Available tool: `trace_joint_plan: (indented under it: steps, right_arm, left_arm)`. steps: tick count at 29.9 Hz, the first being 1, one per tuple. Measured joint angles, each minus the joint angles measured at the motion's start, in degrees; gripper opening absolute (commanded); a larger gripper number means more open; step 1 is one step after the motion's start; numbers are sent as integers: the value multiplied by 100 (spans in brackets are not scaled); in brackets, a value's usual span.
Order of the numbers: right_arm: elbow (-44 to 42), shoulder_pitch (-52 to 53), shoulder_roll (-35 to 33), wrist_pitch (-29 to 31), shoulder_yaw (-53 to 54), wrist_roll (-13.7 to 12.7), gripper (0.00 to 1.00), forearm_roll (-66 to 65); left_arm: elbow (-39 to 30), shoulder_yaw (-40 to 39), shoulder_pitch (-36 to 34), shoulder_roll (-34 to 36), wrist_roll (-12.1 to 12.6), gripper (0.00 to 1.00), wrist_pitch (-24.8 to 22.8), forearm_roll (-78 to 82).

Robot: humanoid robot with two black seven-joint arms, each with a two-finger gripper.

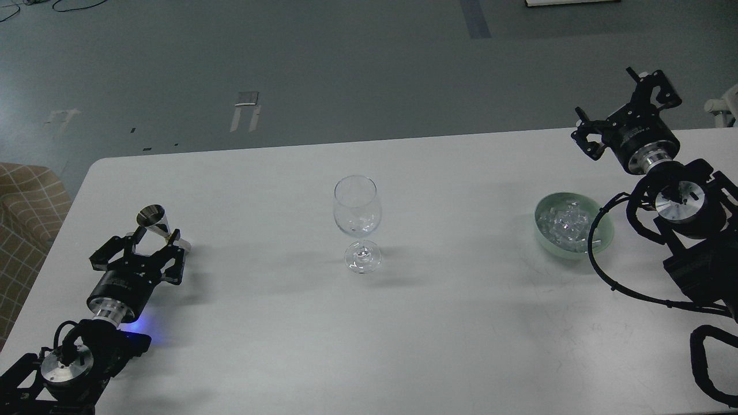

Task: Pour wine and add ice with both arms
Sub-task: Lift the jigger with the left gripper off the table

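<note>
A clear stemmed wine glass stands upright at the table's middle, with a few glassy glints low in its bowl. I cannot tell whether these are wine. The ice is a heap of clear chunks in a pale green bowl at the right. My left gripper lies low at the near left, open. A small steel jigger stands just beyond its fingertips, between them. My right gripper hangs open and empty above the table's far right edge, behind the bowl.
The white table ends at a rounded far-left corner, with grey floor beyond. A checked seat stands off the left edge. My right arm's cable loops over the bowl's near rim.
</note>
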Motion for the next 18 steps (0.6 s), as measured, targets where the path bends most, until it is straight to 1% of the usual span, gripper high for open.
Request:
trace_joint_plan:
  steps: [9, 18]
  right_arm:
    - [-10, 0, -4, 6, 0, 0, 100, 0]
    - [-10, 0, -7, 6, 0, -2, 100, 0]
  left_arm:
    - [36, 3, -88, -91, -14, 60, 28, 5]
    - [421, 12, -304, -154, 40, 55, 3, 11]
